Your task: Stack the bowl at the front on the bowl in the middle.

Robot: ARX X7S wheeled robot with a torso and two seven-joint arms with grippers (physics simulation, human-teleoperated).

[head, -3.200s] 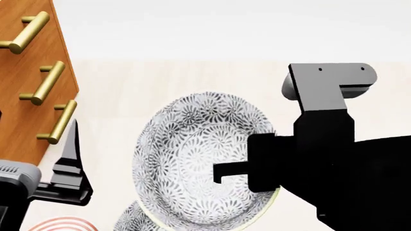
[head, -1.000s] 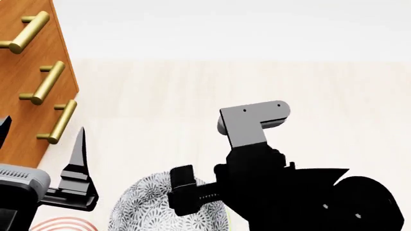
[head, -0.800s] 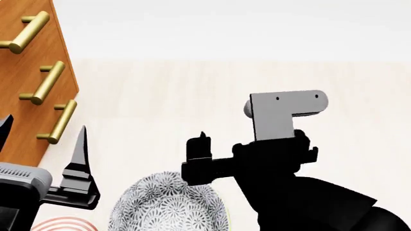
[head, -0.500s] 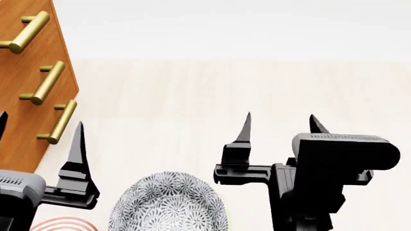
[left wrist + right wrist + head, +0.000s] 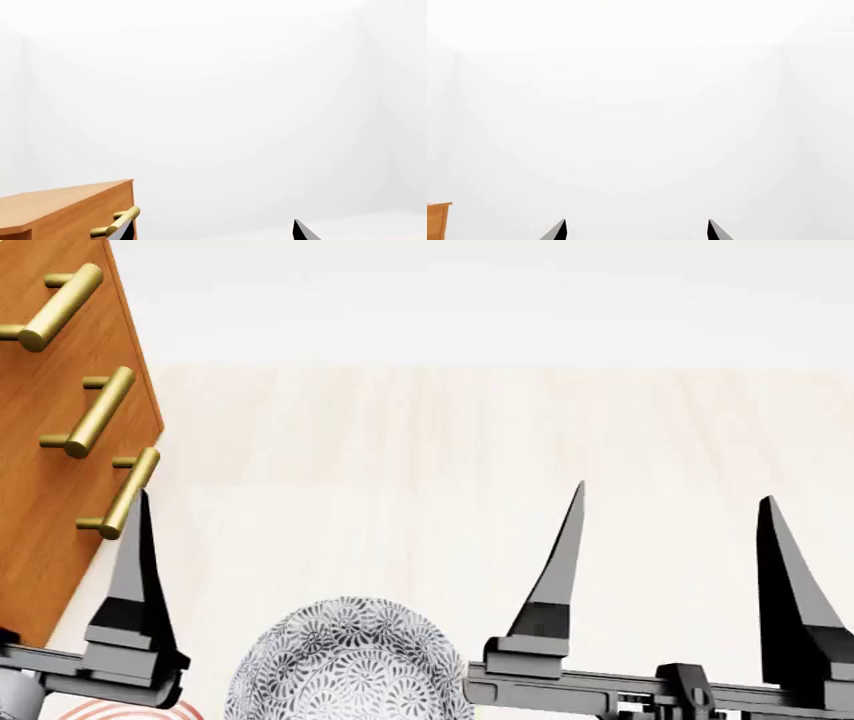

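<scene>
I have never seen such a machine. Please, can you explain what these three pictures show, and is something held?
This is a simulated robot with two arms, each ending in a two-fingered gripper. One picture comes from a camera on its head, looking down; the other two come from cameras near each gripper, facing a white wall. In the head view, the right gripper is open and holds nothing. Only one finger of the left gripper shows there, but its wrist view shows two tips apart, with nothing between. On the pale table sits a patterned bowl, beside a wooden cabinet with brass handles.

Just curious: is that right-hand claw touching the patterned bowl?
Apart. In the head view the right gripper stands open beside the patterned bowl, bare table between them.
</scene>
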